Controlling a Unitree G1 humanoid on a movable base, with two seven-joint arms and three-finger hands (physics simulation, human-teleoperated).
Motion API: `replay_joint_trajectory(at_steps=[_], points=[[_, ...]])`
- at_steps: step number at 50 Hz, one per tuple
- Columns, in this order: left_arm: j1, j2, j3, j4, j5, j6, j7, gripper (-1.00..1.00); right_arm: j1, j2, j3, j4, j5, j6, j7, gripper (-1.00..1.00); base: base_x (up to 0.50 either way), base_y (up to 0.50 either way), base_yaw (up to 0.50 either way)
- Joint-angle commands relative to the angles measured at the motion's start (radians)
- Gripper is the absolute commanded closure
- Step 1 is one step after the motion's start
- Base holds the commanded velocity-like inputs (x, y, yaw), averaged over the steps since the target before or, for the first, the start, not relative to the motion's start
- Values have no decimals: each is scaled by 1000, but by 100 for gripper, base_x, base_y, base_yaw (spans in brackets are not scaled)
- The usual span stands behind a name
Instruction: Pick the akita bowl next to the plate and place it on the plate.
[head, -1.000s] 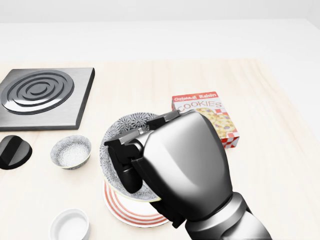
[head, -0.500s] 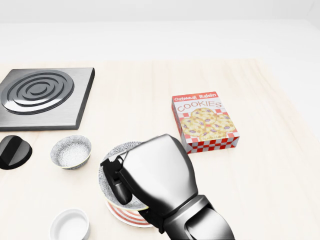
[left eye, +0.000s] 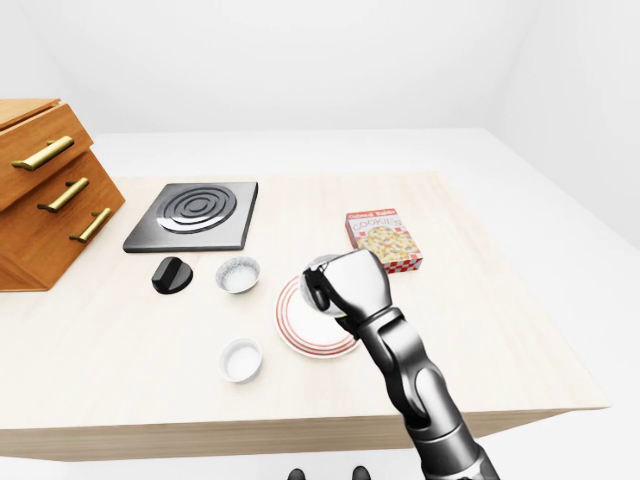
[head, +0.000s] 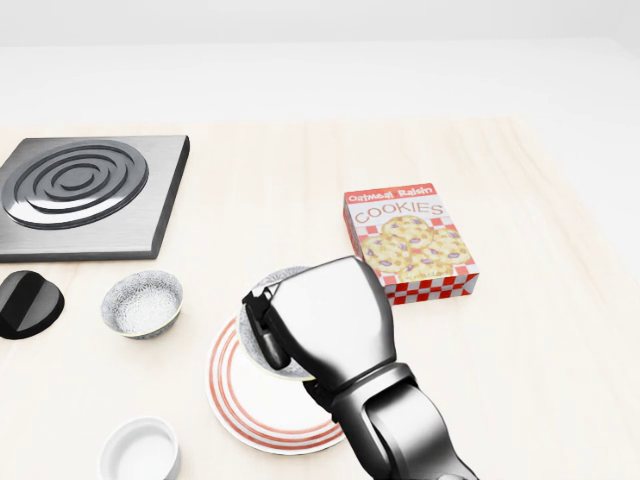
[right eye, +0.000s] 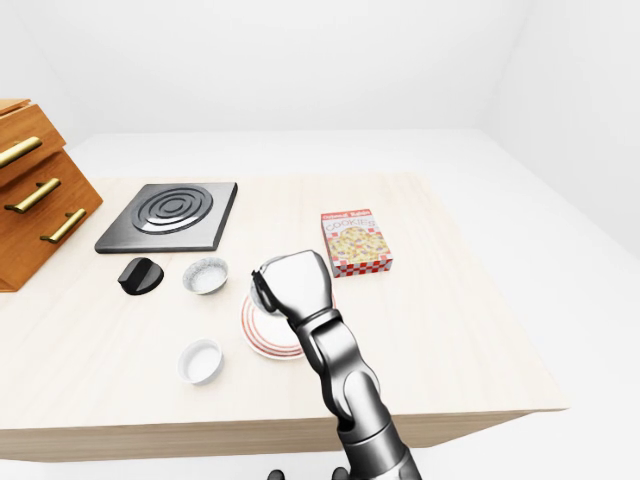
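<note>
Fingers (head: 264, 338) of my right hand (head: 330, 325) are curled round the rim of the akita bowl (head: 280, 283), gripping it over the upper part of the red-ringed plate (head: 255, 405) in the head view. I cannot tell whether the bowl's foot touches the plate, since the hand covers it. Left of the plate sit a smaller patterned bowl (head: 143, 303) and a black knob (head: 27, 303), with a white ramekin (head: 140, 450) below them and the stove burner (head: 85, 190) above, while an oatmeal cookie box (head: 410, 242) lies flat to the right of the hand, apart from it.
</note>
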Motion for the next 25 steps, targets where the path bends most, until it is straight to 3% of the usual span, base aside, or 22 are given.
replay_joint_trajectory(at_steps=[1, 12, 25], points=[[0, -1, -4, 3, 1, 0, 0, -100, 12, -3, 3, 61, -51, 0, -95, 100, 0, 0, 0], [-1, -2, -6, 1, 5, 0, 2, -100, 92, -8, 54, 60, -35, 0, -76, 100, 0, 0, 0], [1, -5, -1, -11, 0, 0, 5, -100, 40, -1, 40, 94, -60, 0, -142, 100, 0, 0, 0]])
